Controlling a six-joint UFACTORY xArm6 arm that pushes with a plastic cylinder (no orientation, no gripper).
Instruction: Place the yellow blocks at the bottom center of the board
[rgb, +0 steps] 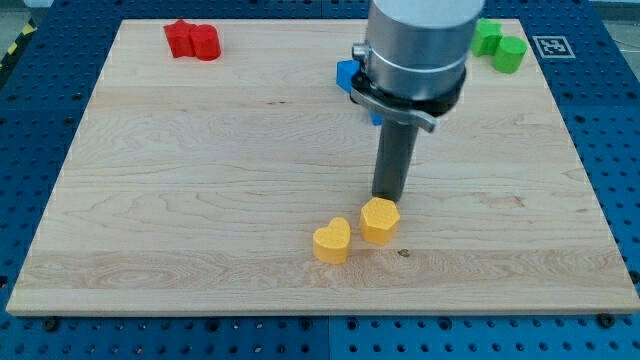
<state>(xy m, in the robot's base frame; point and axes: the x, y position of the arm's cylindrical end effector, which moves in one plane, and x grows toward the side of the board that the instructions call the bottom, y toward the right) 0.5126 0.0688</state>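
Note:
A yellow heart-shaped block (332, 241) lies low on the wooden board (200, 180), near the bottom middle. A yellow hexagonal block (380, 220) lies just to its right, almost touching it. My tip (387, 198) stands right at the upper edge of the hexagonal block, touching it or nearly so. The arm's grey body hangs above it at the view's top.
Two red blocks (192, 40) sit together at the board's top left. Two green blocks (499, 46) sit at the top right. A blue block (350, 78) is partly hidden behind the arm near the top middle. Blue pegboard surrounds the board.

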